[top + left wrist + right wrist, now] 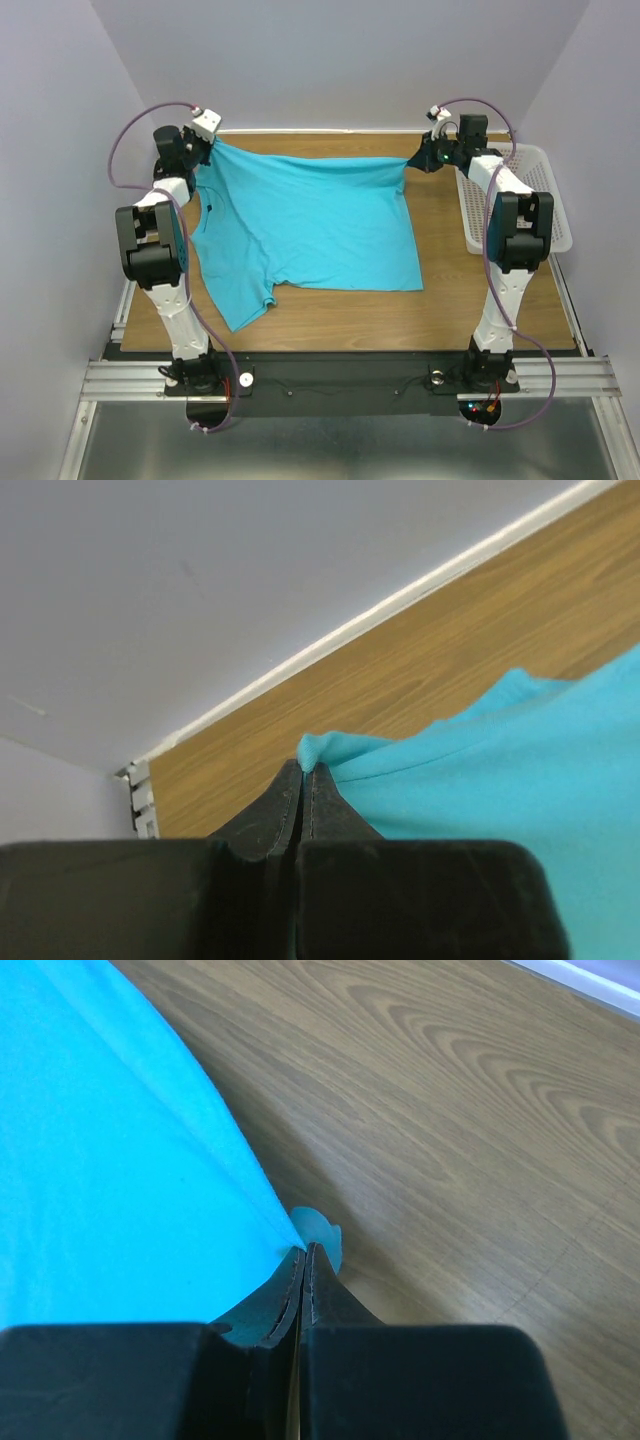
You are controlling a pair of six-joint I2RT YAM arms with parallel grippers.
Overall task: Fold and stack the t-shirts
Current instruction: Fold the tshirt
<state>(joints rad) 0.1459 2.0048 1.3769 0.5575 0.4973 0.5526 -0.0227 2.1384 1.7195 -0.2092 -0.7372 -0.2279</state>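
Observation:
One turquoise-blue t-shirt lies spread over the wooden table, its far edge pulled taut between both arms. My left gripper is shut on the shirt's far left corner; the left wrist view shows the cloth pinched at the fingertips. My right gripper is shut on the far right corner; the right wrist view shows the cloth clamped at the fingertips. A sleeve trails toward the near left. A small dark neck label shows by the left arm.
A white plastic mesh basket stands at the right edge of the table, beside the right arm. A white back wall closes the far side; the table's far edge runs just behind both grippers.

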